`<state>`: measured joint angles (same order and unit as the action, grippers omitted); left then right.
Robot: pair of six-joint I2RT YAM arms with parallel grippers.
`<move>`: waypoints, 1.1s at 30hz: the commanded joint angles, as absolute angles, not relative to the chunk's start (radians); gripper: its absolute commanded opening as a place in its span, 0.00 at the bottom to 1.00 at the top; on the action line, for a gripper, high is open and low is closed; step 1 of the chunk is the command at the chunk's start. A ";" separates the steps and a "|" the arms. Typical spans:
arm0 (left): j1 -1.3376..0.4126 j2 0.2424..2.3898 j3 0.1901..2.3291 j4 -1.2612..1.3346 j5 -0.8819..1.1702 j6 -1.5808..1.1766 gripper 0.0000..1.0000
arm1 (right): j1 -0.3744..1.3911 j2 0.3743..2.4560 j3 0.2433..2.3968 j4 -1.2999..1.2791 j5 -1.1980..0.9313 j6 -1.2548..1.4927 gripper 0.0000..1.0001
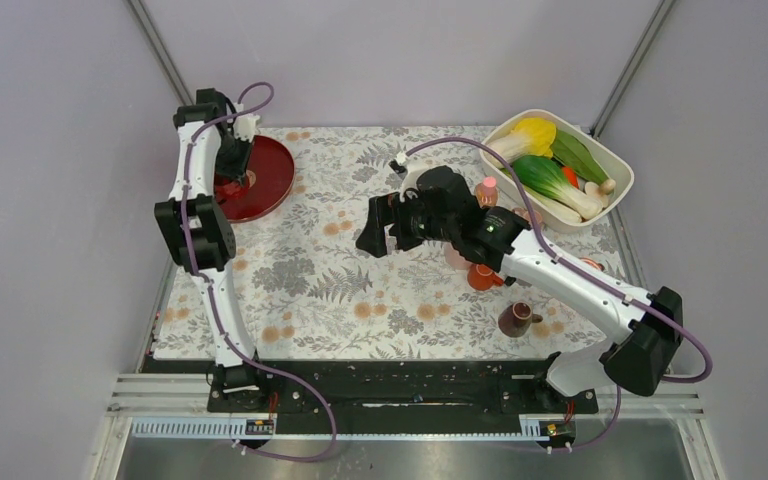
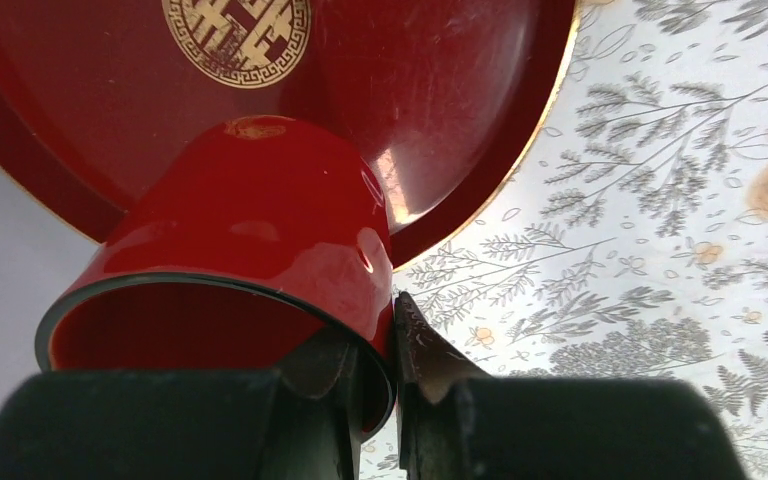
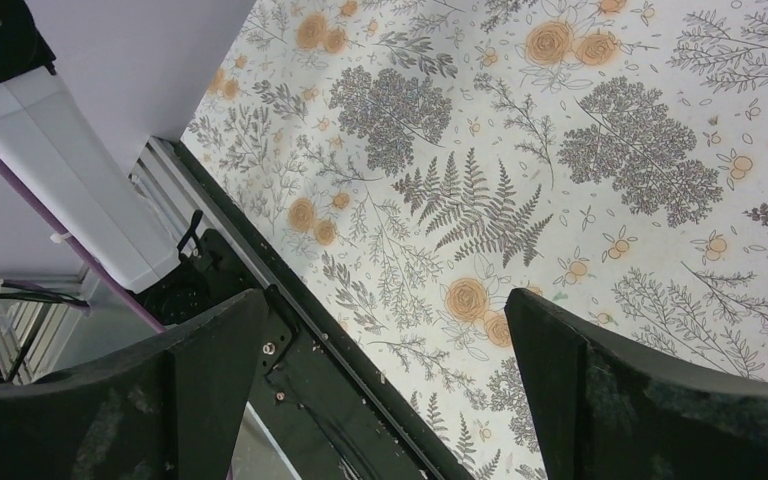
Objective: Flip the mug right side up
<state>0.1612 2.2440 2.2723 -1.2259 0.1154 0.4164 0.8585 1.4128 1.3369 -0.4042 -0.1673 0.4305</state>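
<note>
left gripper (image 2: 392, 335) clenched on the rim of a red mug (image 2: 250, 220); right gripper (image 3: 385, 315) spread wide, grasping nothing.
left: one finger sits inside the red mug's wall and one outside. the mug's mouth is turned toward the wrist camera, and it is over a red plate (image 2: 440, 90) at the far left of the floral cloth (image 1: 310, 285). right: the jaws hang above bare cloth near mid-table, apart from every object. the pale pink mug (image 1: 454, 259) is right of centre, mostly hidden under the right arm's wrist; only a sliver shows, so its pose cannot be told. an orange cup (image 1: 482, 277) is just near of it, and a dark mug (image 1: 516, 319) is nearer still. a white tub (image 1: 615, 158) of vegetables is at far right.
</note>
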 commanded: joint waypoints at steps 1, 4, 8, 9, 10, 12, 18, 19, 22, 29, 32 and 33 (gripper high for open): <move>0.164 2.304 2.365 -1.272 0.093 0.478 0.00 | 0.863 1.417 1.337 -0.408 -0.148 0.434 1.00; 0.168 2.340 2.380 -1.271 0.108 0.480 0.00 | 0.864 1.426 1.346 -0.413 -0.152 0.433 0.99; 0.169 2.372 2.364 -1.271 0.111 0.481 0.00 | 0.864 1.440 1.350 -0.418 -0.161 0.439 0.99; 0.169 2.377 2.360 -1.271 0.108 0.483 0.00 | 0.864 1.441 1.349 -0.419 -0.160 0.442 0.99; 0.169 2.382 2.357 -1.270 0.105 0.485 0.00 | 0.863 1.439 1.346 -0.417 -0.160 0.443 0.99; 0.169 2.392 2.350 -1.271 0.106 0.489 0.00 | 0.864 1.438 1.342 -0.417 -0.161 0.445 0.99; 0.171 2.392 2.311 -1.272 0.146 0.504 0.09 | 0.864 1.436 1.348 -0.427 -0.157 0.435 0.99; 0.174 2.386 2.303 -1.260 0.150 0.498 0.23 | 0.864 1.436 1.350 -0.428 -0.155 0.433 0.99; 0.179 2.346 2.302 -1.237 0.184 0.494 0.50 | 0.863 1.430 1.357 -0.437 -0.145 0.429 1.00; 0.178 2.147 2.290 -1.141 0.237 0.472 0.77 | 0.864 1.395 1.428 -0.646 0.085 0.350 0.99; 0.175 2.042 2.255 -1.126 0.296 0.464 0.81 | 0.863 1.359 1.429 -0.764 0.207 0.156 0.99; 0.173 2.007 2.236 -1.126 0.317 0.462 0.81 | 0.861 1.343 1.411 -0.795 0.226 0.064 0.99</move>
<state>0.1722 2.2272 2.2604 -1.1854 0.2070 0.4702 0.8585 1.4284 1.3842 -0.6247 0.0349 0.3321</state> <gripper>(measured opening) 0.795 0.993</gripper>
